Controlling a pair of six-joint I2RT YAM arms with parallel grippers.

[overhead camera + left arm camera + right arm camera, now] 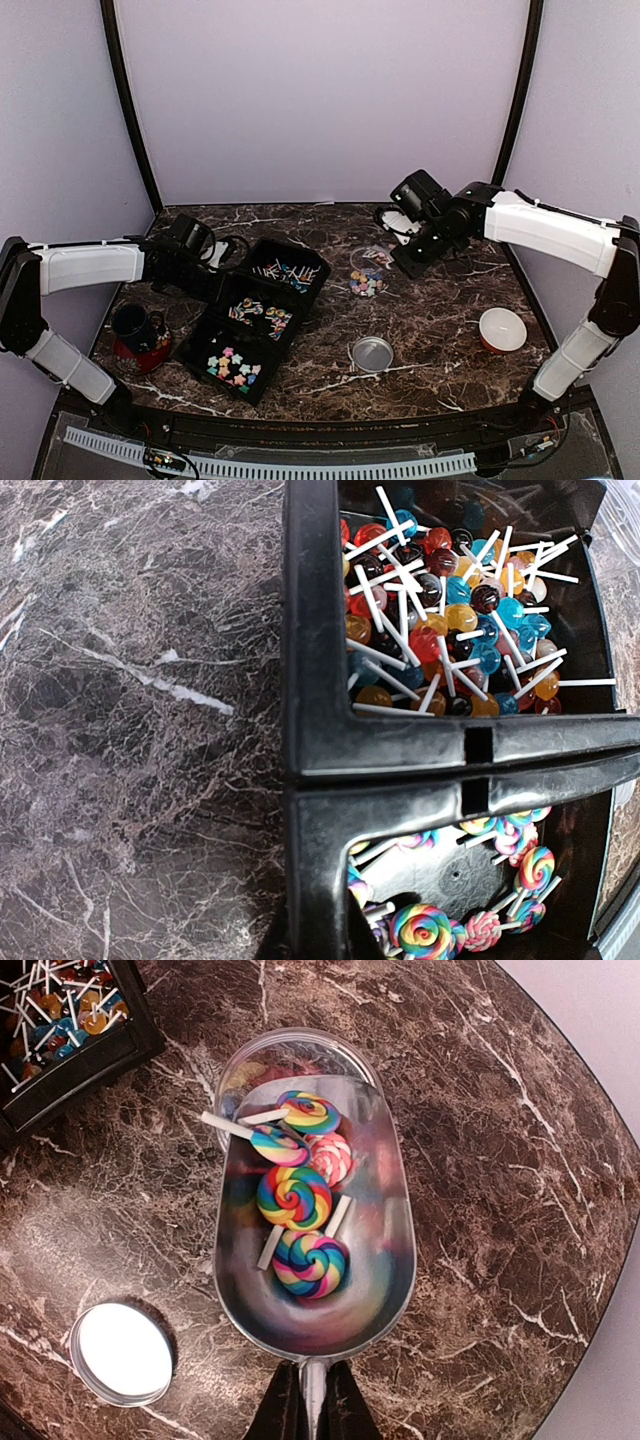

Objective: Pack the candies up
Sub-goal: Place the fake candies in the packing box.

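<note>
Overhead, small mixed-colour candies [232,365] fill a black three-compartment plastic tray [250,338] left of centre on the dark marble worktop [440,320]. More lie in a clear round glass jar [351,272] nearer the far edge. The left gripper [203,248] sits closed at the tray's far-left rim. Its wrist view shows only two candy-filled compartments. From the right wrist, the right gripper [312,1400] pinches the handle of a shiny metal scoop [385,1280] carrying swirled candies, its front end over the jar.

Tray [400,745] left, jar [360,258] right, all on the table [450,300].
Candies [232,365] lie in the tray's near compartment. The mug [135,335] sits left of the tray, the jar right of it. The lid [372,353] lies before the jar; the scoop [385,1250] hangs over it.
</note>
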